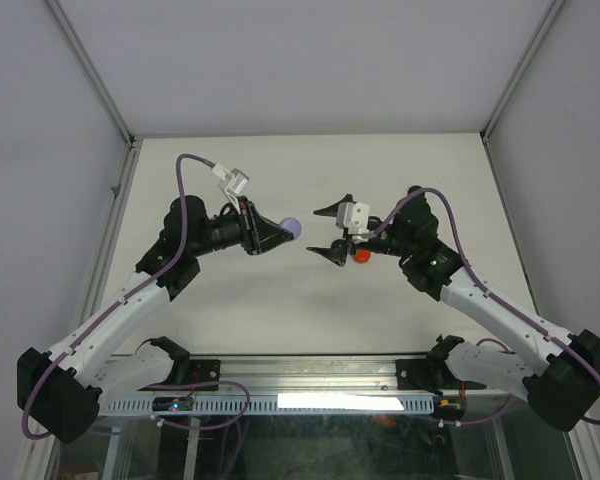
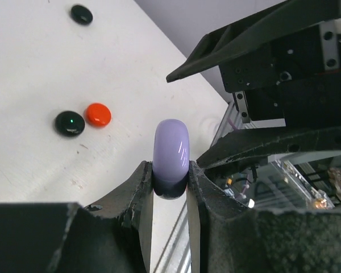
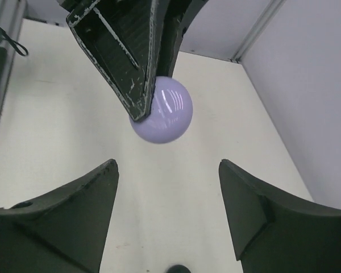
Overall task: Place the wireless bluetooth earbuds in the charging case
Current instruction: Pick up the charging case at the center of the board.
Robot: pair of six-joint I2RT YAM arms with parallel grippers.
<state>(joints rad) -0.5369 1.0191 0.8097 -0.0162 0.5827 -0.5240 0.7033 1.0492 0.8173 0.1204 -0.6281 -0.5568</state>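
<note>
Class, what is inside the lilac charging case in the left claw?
The charging case is shut, pinched in the left claw; its inside is hidden. An orange charging case lies on the table.

White worktop (image 1: 310, 300), evenly lit. Pale grey wall panels (image 1: 310, 60) enclose it at 9, 12 and 3 o'clock. Metal frame posts (image 1: 90, 70) stand at 11 and 1 o'clock. An aluminium rail (image 1: 310, 380) spans 6 o'clock.
</note>
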